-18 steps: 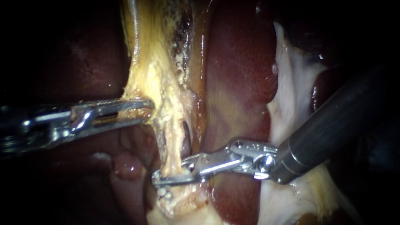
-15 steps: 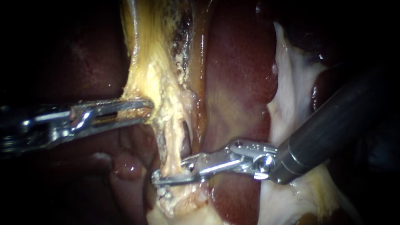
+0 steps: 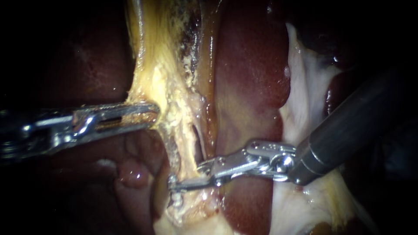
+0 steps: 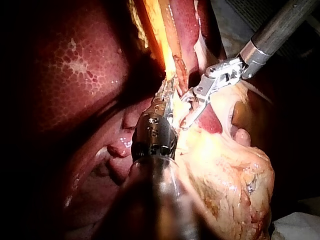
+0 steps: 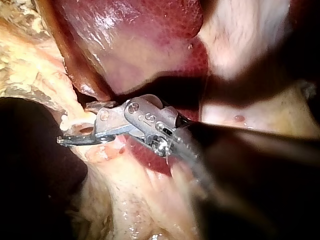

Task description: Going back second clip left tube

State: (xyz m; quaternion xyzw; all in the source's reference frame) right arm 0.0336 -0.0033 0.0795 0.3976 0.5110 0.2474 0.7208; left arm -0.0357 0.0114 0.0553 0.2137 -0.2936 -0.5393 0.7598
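Dark red liver (image 3: 250,82), pale tissue (image 3: 310,93) beside it

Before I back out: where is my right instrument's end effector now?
Endoscope view, lower centre: the right instrument comes in from the right across the liver, its end effector at the yellow tissue strand, below the left instrument.

my right instrument (image 5: 75,124) comes in on a dark, blurred shaft, and its silver jaws point at the yellow tissue (image 5: 22,65). i see a gap between the jaws. the lower one is thin, dark and slotted, and the upper one is broader. a pale tube (image 5: 67,121) passes through that gap. beyond the jaws lies the glossy red liver (image 5: 150,35), with white tissue (image 5: 240,30) next to it. wet cream tissue (image 5: 130,200) lies under the jaws. a dark mass (image 5: 30,170), too blurred to name, sits beside the tips.
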